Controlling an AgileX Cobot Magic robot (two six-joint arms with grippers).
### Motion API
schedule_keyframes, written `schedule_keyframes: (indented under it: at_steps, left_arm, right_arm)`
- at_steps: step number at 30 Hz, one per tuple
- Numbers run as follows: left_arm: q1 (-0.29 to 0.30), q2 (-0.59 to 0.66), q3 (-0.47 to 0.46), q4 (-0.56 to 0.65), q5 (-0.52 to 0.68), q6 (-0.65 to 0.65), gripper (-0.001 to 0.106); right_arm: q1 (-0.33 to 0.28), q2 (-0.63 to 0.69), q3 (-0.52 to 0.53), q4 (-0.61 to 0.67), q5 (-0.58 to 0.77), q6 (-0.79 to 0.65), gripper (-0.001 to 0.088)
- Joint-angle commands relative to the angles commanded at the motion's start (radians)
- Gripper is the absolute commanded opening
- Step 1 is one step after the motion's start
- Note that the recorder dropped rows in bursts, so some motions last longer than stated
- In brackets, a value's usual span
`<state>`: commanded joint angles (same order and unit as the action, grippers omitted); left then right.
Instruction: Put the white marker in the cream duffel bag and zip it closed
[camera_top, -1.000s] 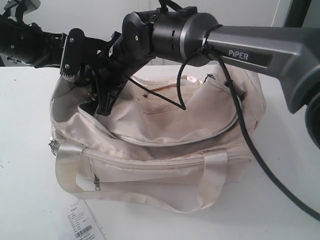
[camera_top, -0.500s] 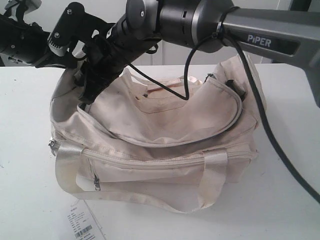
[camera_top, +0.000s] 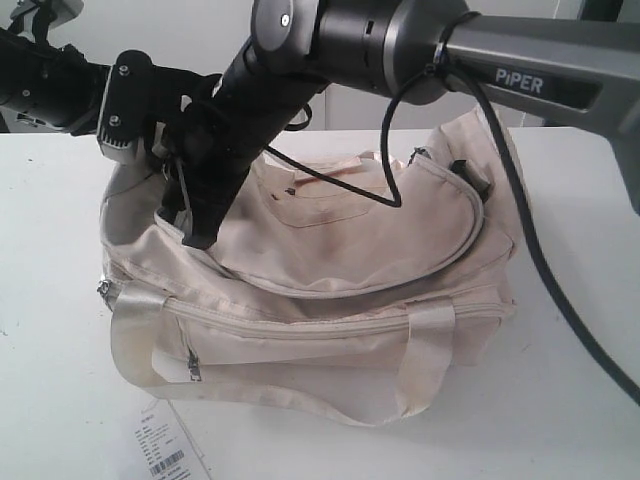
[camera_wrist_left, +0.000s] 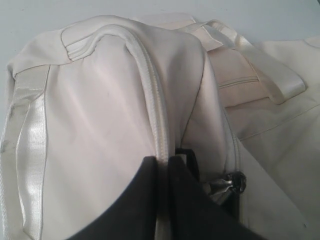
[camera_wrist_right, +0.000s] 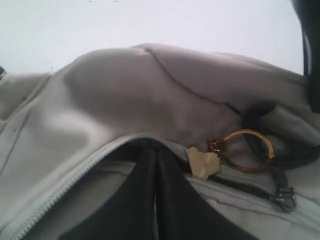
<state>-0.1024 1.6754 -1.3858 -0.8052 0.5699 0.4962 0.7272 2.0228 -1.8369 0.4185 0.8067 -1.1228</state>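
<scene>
Right gripper (camera_wrist_right: 154, 156): closed, tips at the top zipper (camera_wrist_right: 60, 192) just beside its brass ring (camera_wrist_right: 248, 150); whether it holds anything is unclear | Left gripper (camera_wrist_left: 162, 167): clamped on a ridge of the bag (camera_top: 380, 250) | Marker: not in view, probably inside | Remaining: zipper gapes at this end, zip shut.

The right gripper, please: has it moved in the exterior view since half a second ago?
Yes. Against the unmoved paper tag, the right gripper has come down, its tips now at the left end of the cream duffel bag.
</scene>
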Motion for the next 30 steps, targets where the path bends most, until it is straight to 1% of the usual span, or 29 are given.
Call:
schedule_keyframes:
  at_steps: [3, 4, 5, 7, 8, 9, 11, 12, 13, 14, 16, 20, 22, 23, 25, 30]
  left_arm:
    - [0.0, 0.0, 0.0, 0.0, 0.0, 0.002, 0.0]
    - [0.0, 0.0, 0.0, 0.0, 0.0, 0.006, 0.0]
    - [0.0, 0.0, 0.0, 0.0, 0.0, 0.009, 0.0]
    - [0.0, 0.0, 0.0, 0.0, 0.0, 0.014, 0.0]
    - [0.0, 0.0, 0.0, 0.0, 0.0, 0.014, 0.0]
    - [0.0, 0.0, 0.0, 0.0, 0.0, 0.016, 0.0]
    - [0.0, 0.0, 0.0, 0.0, 0.0, 0.016, 0.0]
    - [0.0, 0.0, 0.0, 0.0, 0.0, 0.016, 0.0]
    - [0.0, 0.0, 0.0, 0.0, 0.0, 0.018, 0.0]
    - [0.0, 0.0, 0.0, 0.0, 0.0, 0.02, 0.0]
    - [0.0, 0.0, 0.0, 0.0, 0.0, 0.02, 0.0]
    - [0.0, 0.0, 0.0, 0.0, 0.0, 0.02, 0.0]
    - [0.0, 0.0, 0.0, 0.0, 0.0, 0.02, 0.0]
    - [0.0, 0.0, 0.0, 0.0, 0.0, 0.02, 0.0]
    - [0.0, 0.0, 0.0, 0.0, 0.0, 0.024, 0.0]
    - [0.0, 0.0, 0.0, 0.0, -0.002, 0.024, 0.0]
  right_arm:
    - [0.0, -0.004, 0.0, -0.012, -0.067, 0.155, 0.0007]
    - [0.0, -0.008, 0.0, -0.012, -0.082, 0.192, 0.0033]
    - [0.0, -0.017, 0.0, -0.003, -0.098, 0.228, 0.0078]
    - [0.0, -0.027, 0.0, 0.027, -0.091, 0.242, 0.0194]
    - [0.0, -0.03, 0.0, 0.055, -0.076, 0.244, 0.028]
    - [0.0, -0.032, 0.0, 0.078, -0.059, 0.258, 0.0334]
    - [0.0, -0.025, 0.0, 0.122, -0.049, 0.355, 0.0431]
    - [0.0, -0.018, 0.0, 0.125, -0.053, 0.424, 0.0449]
    - [0.005, -0.01, 0.0, 0.125, -0.067, 0.486, 0.0453]
    - [0.007, 0.002, 0.0, 0.118, -0.093, 0.582, 0.0452]
    - [0.014, 0.018, 0.0, 0.059, -0.136, 0.693, 0.045]
    - [0.034, 0.035, 0.0, -0.179, -0.229, 1.024, 0.0424]
    - [0.05, 0.035, 0.0, -0.287, -0.251, 1.123, 0.0424]
    - [0.057, 0.035, 0.0, -0.337, -0.253, 1.157, 0.0424]
    - [0.071, 0.035, 0.0, -0.389, -0.253, 1.223, 0.0424]
    - [0.089, 0.052, 0.0, -0.418, -0.267, 1.276, 0.0425]
